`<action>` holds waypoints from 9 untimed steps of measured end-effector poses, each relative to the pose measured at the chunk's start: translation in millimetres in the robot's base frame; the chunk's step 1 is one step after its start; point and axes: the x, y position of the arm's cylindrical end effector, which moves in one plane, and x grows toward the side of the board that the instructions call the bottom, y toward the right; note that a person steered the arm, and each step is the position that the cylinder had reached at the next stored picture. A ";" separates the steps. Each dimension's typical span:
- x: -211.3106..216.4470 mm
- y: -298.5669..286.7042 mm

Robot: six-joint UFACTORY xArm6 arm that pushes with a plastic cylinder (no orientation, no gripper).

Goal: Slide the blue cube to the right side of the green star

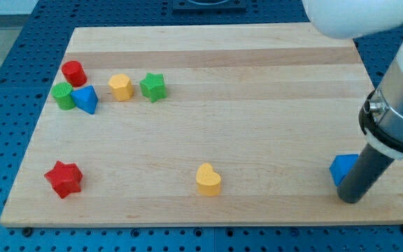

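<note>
Claw absent: only rod, tip (351,199) planted lower right of frame, touching blue cube (342,169) on right flank, suited to leftward push. Green star (153,87) sits upper left on desk (257,84), well apart.

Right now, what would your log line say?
my tip: touching blue cube, its right | green star: far upper left | slide: not done

The wooden board (257,105) carries a cluster at upper left: red cylinder (73,72), green cylinder (64,96), blue triangular block (86,99), yellow hexagon (120,87), green star (153,87). Along the bottom lie a red star (64,178), yellow heart (208,180) and blue cube (342,169).
</note>
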 end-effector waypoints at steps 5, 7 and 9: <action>-30.4 -32.8; -52.4 -60.6; -87.2 -84.2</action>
